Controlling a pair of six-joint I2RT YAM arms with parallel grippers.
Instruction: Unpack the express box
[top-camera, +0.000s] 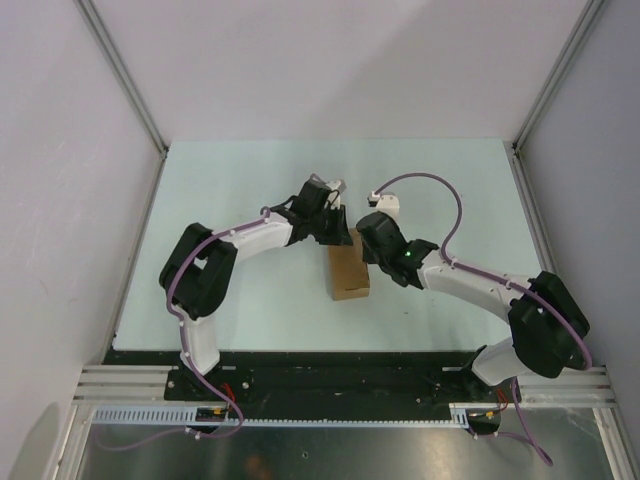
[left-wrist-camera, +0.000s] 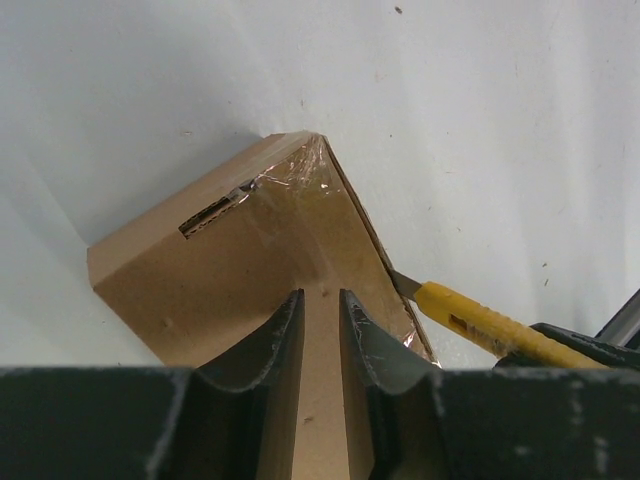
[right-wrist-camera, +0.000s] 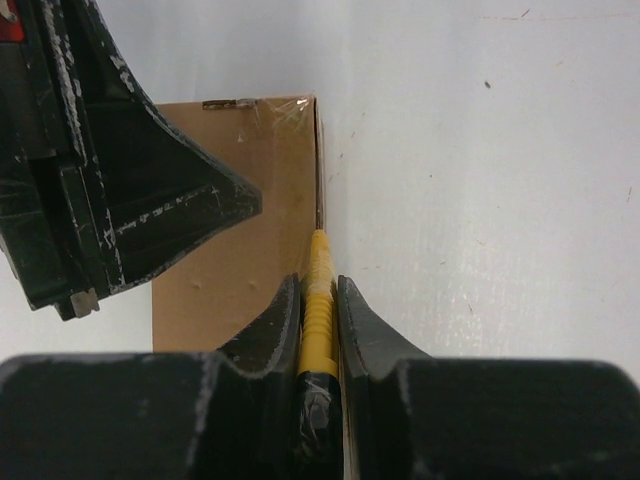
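The express box (top-camera: 348, 275), a flat brown carton with clear tape at its far corner, lies in the middle of the table. My left gripper (top-camera: 336, 230) rests over its far end. Its jaws (left-wrist-camera: 320, 293) stand a narrow gap apart with only the cardboard (left-wrist-camera: 230, 270) showing between them. My right gripper (right-wrist-camera: 318, 280) is shut on the yellow-and-black utility knife (right-wrist-camera: 318, 300). The knife's blade tip meets the right edge of the box (right-wrist-camera: 230, 270). The knife (left-wrist-camera: 480, 322) also shows at the box's side in the left wrist view. One left finger (right-wrist-camera: 150, 190) lies over the box top.
The pale table (top-camera: 250, 180) is enclosed by white walls with metal frame posts at the far corners (top-camera: 150, 130). A purple cable (top-camera: 440, 195) loops above the right arm. Both arm bases sit on the black rail at the near edge (top-camera: 330, 375).
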